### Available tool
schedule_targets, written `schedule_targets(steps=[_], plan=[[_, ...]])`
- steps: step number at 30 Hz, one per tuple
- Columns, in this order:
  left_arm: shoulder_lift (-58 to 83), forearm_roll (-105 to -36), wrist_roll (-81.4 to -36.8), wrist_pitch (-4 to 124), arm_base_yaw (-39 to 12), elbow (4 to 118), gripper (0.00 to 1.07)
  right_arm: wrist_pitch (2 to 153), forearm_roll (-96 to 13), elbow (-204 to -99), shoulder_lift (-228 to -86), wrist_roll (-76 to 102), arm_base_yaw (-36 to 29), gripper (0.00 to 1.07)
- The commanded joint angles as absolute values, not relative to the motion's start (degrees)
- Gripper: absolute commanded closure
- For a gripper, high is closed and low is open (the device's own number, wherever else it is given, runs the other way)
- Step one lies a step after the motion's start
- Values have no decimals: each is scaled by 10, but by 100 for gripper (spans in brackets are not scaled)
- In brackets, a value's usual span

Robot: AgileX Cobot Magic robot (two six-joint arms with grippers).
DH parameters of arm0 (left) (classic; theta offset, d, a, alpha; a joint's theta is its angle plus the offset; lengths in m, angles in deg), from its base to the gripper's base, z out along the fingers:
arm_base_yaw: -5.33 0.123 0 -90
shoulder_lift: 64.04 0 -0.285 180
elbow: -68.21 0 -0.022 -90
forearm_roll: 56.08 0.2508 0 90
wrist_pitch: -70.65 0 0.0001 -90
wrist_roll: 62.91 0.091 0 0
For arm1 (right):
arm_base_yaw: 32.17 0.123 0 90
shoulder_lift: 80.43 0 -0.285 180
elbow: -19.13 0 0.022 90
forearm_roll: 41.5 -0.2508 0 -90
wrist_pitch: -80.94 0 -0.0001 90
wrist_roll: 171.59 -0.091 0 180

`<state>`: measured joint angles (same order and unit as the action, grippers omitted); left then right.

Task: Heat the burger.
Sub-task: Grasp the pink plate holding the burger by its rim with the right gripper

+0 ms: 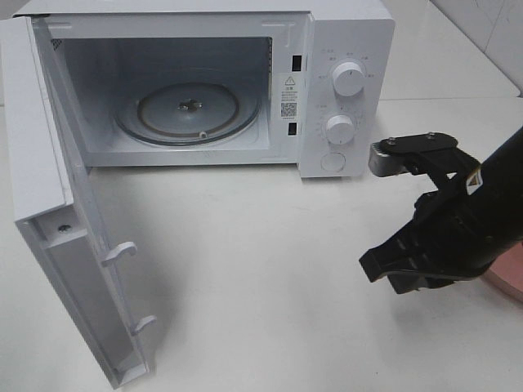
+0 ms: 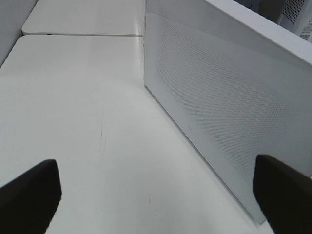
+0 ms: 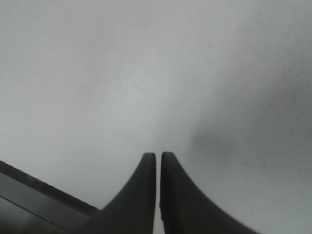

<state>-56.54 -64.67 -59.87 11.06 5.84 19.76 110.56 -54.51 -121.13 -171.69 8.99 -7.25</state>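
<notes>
The right pincer (image 3: pixel 158 156) has its two dark fingers (image 3: pixel 141 195) drawn together, only a hairline slit between them, and nothing sits in the slit. In the exterior high view the right pincer (image 1: pixel 372 265) hangs above the surface (image 1: pixel 245 269), in front of the microwave (image 1: pixel 343 33) and off its knob-side front corner, well apart from the casing, tips turned toward the side where the door (image 1: pixel 49 204) hangs. In the right wrist view only bare pale surface (image 3: pixel 146 73) lies beyond the tips.

The left pincer (image 2: pixel 156 168) stands with its fingers (image 2: pixel 29 195) spread wide, one at each lower edge of the left wrist view, gripping nothing. It is just beside the door's (image 2: pixel 219 112) outer perforated face, over the surface (image 2: pixel 73 122).

The microwave stands at the back of the surface with its door swung fully open toward the front. Two white latch hooks (image 1: pixel 120 251) project from the door's inner face. Inside the cavity the glass turntable (image 1: pixel 188 110) lies flat and bare. The control panel carries an upper knob (image 1: pixel 349 79), a lower knob (image 1: pixel 339 128) and a round button (image 1: pixel 333 161) beneath them.

A pink object (image 1: pixel 508 282) shows as a sliver behind the right arm, farther from the microwave than the right pincer. The burger's place cannot be told from these views.
</notes>
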Motion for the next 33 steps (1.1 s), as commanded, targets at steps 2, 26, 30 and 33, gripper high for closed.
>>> schedule_targets(steps=[2,26,30,33], plan=[[-577,-647,-602,112,60,196,7,1148,-516,-1213,-1700,96,-98,102],[-577,-647,-602,112,60,196,7,1146,-410,-1255,-1676,93,-246,8],[-577,-647,-602,112,60,196,7,1132,-407,-1260,-1681,91,-247,6],[-577,-647,-602,112,60,196,7,1127,-406,-1261,-1698,84,-247,7]])
